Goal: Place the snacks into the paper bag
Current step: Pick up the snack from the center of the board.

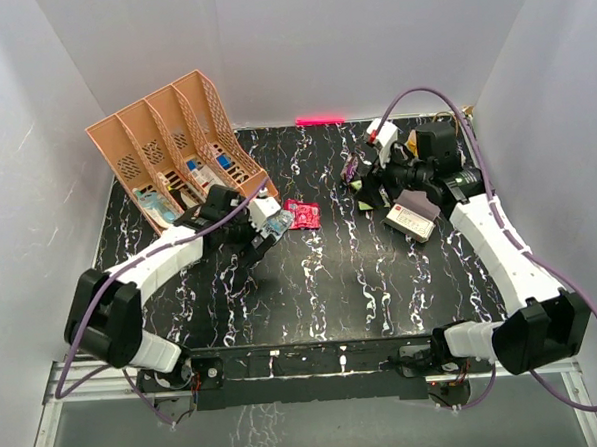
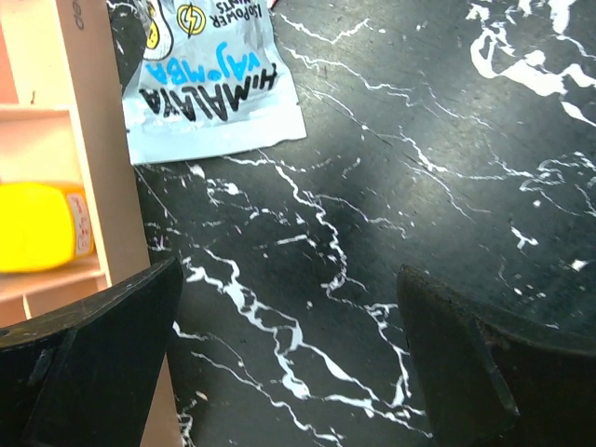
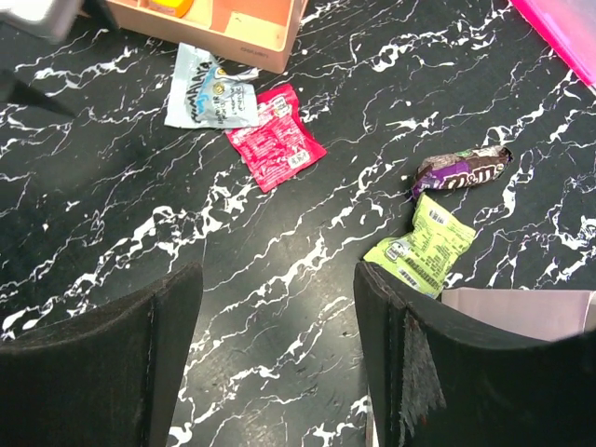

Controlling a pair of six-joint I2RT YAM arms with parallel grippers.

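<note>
Snacks [image 1: 301, 214], a pale-blue packet [image 2: 209, 84] and a pink packet [image 3: 276, 137], lie on the marbled surface [image 2: 447, 149]; left tool [image 2: 289, 279] and right tool [image 3: 275, 279] both spread, empty.

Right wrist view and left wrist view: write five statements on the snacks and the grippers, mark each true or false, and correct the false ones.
1. The red packet lies beside the pale blue packet. True.
2. The purple M&M's packet lies inside the peach organiser. False: it lies on the table, near the green packet.
3. The left gripper is shut on the pale blue packet. False: its fingers stand apart with nothing between them, and the packet lies ahead of it.
4. The right gripper is open and holds nothing. True.
5. A yellow item sits in the peach organiser. True.
</note>
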